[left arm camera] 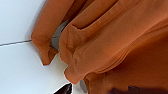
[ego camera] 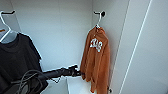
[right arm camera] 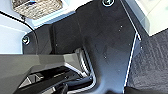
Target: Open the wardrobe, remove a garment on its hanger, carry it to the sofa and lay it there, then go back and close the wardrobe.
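Observation:
The wardrobe (ego camera: 60, 30) stands open, and I look into its white inside. The garment (ego camera: 98, 60), a rust-orange shirt with a white printed mark, hangs on its pale hanger (ego camera: 99, 21) from a black hook at the right inner wall. My left arm reaches in from the lower left. Its gripper (ego camera: 79, 73) is at the shirt's lower left edge, by the sleeve. In the left wrist view the orange cloth (left arm camera: 112, 42) hangs very close, with a dark fingertip (left arm camera: 63, 89) just short of its folds. The cloth is not held.
A black shirt (ego camera: 17, 57) hangs on a white hanger at the left of the wardrobe. A white door panel (ego camera: 150, 50) stands to the right. A woven basket (right arm camera: 37, 7) and dark carpet (right arm camera: 152, 60) appear in the right wrist view.

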Robot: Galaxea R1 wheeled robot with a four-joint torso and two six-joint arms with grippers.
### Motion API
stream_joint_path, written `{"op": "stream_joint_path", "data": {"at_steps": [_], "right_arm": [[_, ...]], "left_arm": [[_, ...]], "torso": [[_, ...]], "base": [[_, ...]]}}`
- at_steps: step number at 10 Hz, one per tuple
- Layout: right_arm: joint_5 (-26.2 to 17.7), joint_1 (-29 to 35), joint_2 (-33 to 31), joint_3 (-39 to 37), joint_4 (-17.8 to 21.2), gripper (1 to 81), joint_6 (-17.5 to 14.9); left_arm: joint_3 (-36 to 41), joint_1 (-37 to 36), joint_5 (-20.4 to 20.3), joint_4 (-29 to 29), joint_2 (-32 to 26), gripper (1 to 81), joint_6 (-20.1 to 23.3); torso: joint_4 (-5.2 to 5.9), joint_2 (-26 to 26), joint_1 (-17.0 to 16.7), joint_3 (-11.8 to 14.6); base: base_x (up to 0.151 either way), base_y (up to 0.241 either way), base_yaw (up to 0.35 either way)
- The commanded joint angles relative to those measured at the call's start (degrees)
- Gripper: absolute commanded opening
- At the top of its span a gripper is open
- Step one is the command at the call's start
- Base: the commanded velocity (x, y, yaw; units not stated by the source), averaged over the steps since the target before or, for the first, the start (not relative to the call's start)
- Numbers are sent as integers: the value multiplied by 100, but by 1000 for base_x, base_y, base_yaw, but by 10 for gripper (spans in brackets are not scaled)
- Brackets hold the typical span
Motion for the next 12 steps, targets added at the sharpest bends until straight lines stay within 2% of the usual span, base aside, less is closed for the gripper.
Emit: {"op": "stream_joint_path", "data": {"at_steps": [1,4,6,8,10,12], "right_arm": [[-255,277,22,-7,33,811,8],[-263,277,31,-7,191,811,-1],[-263,286,75,-33,191,811,-1],[-255,268,83,-33,191,811,8],[-255,260,92,-33,191,811,8],[-263,233,83,-42,244,811,8]], "left_arm": [[161,-1652,6,-112,94,811,-1175],[337,-2329,-12,-112,50,811,-2266],[425,-2882,-293,-121,50,811,-3022],[451,-3401,-336,-243,102,811,-3515],[451,-3595,-906,-376,94,811,-3928],[434,-3832,-1109,-411,138,811,-4052]], "torso": [[0,0,0,0],[-2,2,0,0],[-2,2,0,-2],[-2,5,0,-2],[-2,7,2,-2],[-2,7,2,-2]], "base": [[0,0,0],[0,0,0],[0,0,0],[0,0,0],[0,0,0],[0,0,0]]}}
